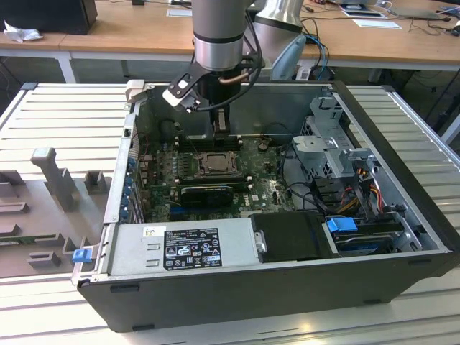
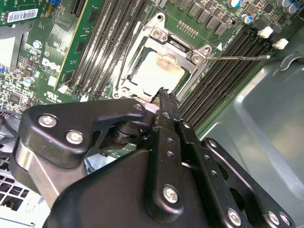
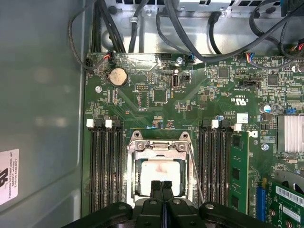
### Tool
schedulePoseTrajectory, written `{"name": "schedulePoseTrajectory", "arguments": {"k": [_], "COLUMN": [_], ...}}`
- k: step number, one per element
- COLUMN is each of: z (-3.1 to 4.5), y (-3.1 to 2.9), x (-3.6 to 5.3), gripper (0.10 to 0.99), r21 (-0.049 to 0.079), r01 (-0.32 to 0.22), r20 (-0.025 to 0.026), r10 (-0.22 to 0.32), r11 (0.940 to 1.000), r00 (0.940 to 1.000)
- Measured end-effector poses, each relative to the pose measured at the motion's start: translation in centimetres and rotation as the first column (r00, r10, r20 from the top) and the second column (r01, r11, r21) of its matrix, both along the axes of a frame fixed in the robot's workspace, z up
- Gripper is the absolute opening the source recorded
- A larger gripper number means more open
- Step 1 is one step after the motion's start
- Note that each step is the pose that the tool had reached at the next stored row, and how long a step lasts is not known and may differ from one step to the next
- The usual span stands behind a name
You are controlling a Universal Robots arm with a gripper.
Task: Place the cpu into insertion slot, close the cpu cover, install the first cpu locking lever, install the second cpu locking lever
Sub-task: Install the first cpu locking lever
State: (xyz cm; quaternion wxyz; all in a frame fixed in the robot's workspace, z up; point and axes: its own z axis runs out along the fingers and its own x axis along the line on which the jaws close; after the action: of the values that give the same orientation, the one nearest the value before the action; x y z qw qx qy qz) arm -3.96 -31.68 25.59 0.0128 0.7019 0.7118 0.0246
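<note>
The tool (image 3: 161, 186), clenched empty, hangs over the edge of the cpu (image 3: 159, 171) in the insertion slot (image 3: 186, 142).

In the first wrist view the claw (image 3: 161, 185), its fingers together, hides one edge of the cpu (image 3: 158, 172) and the cpu cover (image 3: 142, 148). In the exterior view, what sits in the insertion slot (image 1: 214, 164) is too small to tell.

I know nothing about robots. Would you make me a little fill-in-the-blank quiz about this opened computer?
1. The pale square cpu sits in the insertion slot on a ____ circuit board.
2. The gripper, over the cpu's edge, has its fingers ____.
3. Long black memory slots run along ____ sides of the insertion slot.

Missing words: green; shut; both.
</note>
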Motion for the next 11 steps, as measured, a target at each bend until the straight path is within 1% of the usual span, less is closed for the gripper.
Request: {"name": "schedulePoseTrajectory", "arguments": {"k": [6,11], "z": [0.27,0.90], "y": [0.00,0.00], "x": [0.00,0.00], "gripper": [0.106,0.106], "r21": [0.000,0.000], "r01": [0.000,0.000], "r20": [-0.0001,-0.0002], "r10": [0.000,0.000], "r11": [1.0000,1.0000], "r00": [1.0000,1.0000]}}
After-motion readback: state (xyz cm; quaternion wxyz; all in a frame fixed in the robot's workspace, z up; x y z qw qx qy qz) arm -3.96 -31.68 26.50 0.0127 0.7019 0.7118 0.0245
